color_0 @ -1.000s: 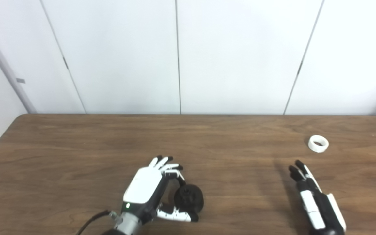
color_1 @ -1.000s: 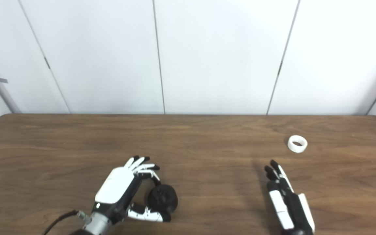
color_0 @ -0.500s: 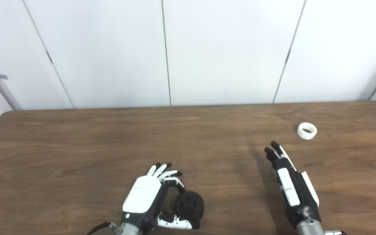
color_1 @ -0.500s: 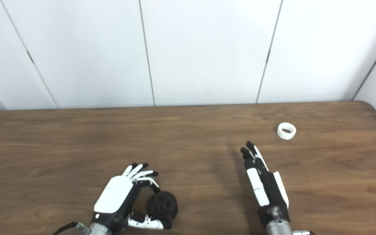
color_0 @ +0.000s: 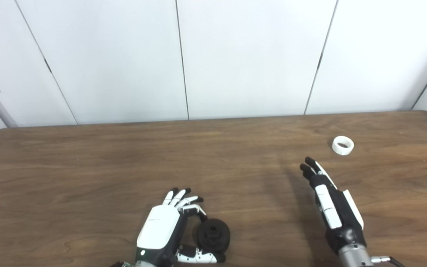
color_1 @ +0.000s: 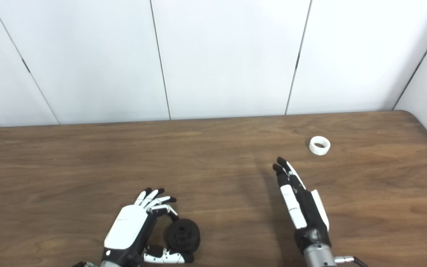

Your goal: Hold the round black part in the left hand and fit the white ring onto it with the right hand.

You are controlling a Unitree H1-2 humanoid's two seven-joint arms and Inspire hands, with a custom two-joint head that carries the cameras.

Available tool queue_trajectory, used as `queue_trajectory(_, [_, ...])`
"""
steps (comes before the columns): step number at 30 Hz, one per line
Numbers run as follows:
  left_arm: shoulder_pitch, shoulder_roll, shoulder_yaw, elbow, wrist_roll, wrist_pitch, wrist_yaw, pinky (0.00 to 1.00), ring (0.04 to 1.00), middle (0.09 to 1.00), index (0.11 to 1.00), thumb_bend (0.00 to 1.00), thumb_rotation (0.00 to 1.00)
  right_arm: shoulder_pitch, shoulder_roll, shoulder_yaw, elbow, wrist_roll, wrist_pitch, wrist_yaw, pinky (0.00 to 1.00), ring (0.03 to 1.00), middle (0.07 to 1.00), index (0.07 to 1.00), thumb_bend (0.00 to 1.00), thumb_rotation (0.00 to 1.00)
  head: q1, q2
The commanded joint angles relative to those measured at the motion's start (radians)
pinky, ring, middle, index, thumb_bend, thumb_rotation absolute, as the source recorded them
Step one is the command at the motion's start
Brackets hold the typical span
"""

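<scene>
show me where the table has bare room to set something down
The table is bare along its whole left side and across the far strip below the wall. The middle between the left hand and right hand is free too. Occupied: the black part at the left hand, and the white ring far right.

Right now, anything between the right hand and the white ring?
Nothing visible. The right hand is open with fingers extended toward the white ring, and only bare table lies between them. The round black part sits at the left hand.
</scene>
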State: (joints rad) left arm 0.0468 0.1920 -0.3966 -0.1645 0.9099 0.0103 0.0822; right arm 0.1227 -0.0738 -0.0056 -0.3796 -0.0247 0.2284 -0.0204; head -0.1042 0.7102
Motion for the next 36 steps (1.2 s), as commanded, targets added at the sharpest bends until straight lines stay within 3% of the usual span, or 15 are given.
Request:
queue_trajectory(1, [0.005, 0.006, -0.003, 0.008, 0.025, -0.008, 0.007, 1.0, 0.936, 0.814, 0.485, 0.52, 0.05, -0.027, -0.017, -0.016, -0.042, 0.0, -0.006, 0.008, 1.0, 0.952, 0.92, 0.919, 0.54, 0.89, -0.001, 0.001])
queue_trajectory(5, [0.01, 0.013, -0.001, 0.007, 0.028, -0.004, 0.0, 1.0, 0.936, 0.813, 0.485, 0.52, 0.05, -0.053, -0.047, -0.046, -0.05, -0.009, 0.012, 0.007, 1.0, 0.964, 0.923, 0.916, 0.57, 0.88, -0.047, 0.012])
queue_trajectory(8, [0.012, 0.022, 0.006, 0.01, 0.011, -0.02, 0.004, 1.0, 0.934, 0.81, 0.484, 0.52, 0.05, -0.086, -0.076, -0.077, -0.047, -0.015, 0.017, 0.006, 0.99, 0.951, 0.917, 0.901, 0.58, 0.8, -0.087, 0.016])
queue_trajectory(12, [0.015, 0.032, 0.016, 0.011, 0.014, -0.033, 0.01, 1.0, 0.925, 0.803, 0.484, 0.52, 0.05, -0.149, -0.119, -0.121, -0.049, -0.036, 0.077, -0.003, 0.95, 0.924, 0.901, 0.87, 0.6, 0.66, -0.147, 0.009])
queue_trajectory(17, [0.018, 0.046, 0.032, 0.011, 0.011, -0.045, 0.011, 1.0, 0.918, 0.798, 0.484, 0.52, 0.05, -0.229, -0.189, -0.129, -0.031, -0.133, 0.149, -0.009, 0.89, 0.902, 0.897, 0.844, 0.63, 0.57, -0.2, 0.002])
queue_trajectory(19, [0.018, 0.051, 0.036, 0.012, 0.01, -0.052, 0.013, 1.0, 0.912, 0.796, 0.484, 0.52, 0.05, -0.265, -0.22, -0.132, -0.014, -0.154, 0.172, -0.002, 0.89, 0.902, 0.893, 0.81, 0.65, 0.46, -0.209, 0.001])
queue_trajectory(22, [0.021, 0.057, 0.043, 0.014, 0.005, -0.065, 0.014, 1.0, 0.905, 0.793, 0.484, 0.52, 0.05, -0.304, -0.285, -0.111, 0.029, -0.215, 0.158, 0.01, 0.87, 0.883, 0.867, 0.795, 0.66, 0.42, -0.23, -0.001])
queue_trajectory(24, [0.023, 0.061, 0.048, 0.011, 0.004, -0.068, 0.01, 1.0, 0.901, 0.792, 0.484, 0.52, 0.05, -0.333, -0.328, -0.09, 0.054, -0.276, 0.183, 0.018, 0.89, 0.889, 0.864, 0.784, 0.69, 0.41, -0.245, 0.0])
queue_trajectory(30, [0.035, 0.065, 0.06, -0.016, -0.001, -0.057, -0.022, 1.0, 0.906, 0.796, 0.484, 0.52, 0.05, -0.42, -0.437, -0.026, 0.168, -0.414, 0.196, 0.041, 0.9, 0.946, 0.916, 0.779, 0.79, 0.34, -0.266, 0.002])
queue_trajectory(36, [0.046, 0.066, 0.07, -0.033, -0.003, -0.061, -0.033, 1.0, 0.904, 0.795, 0.484, 0.52, 0.05, -0.515, -0.499, 0.025, 0.309, -0.484, 0.196, 0.079, 0.99, 0.997, 0.954, 0.739, 0.86, 0.26, -0.271, 0.007])
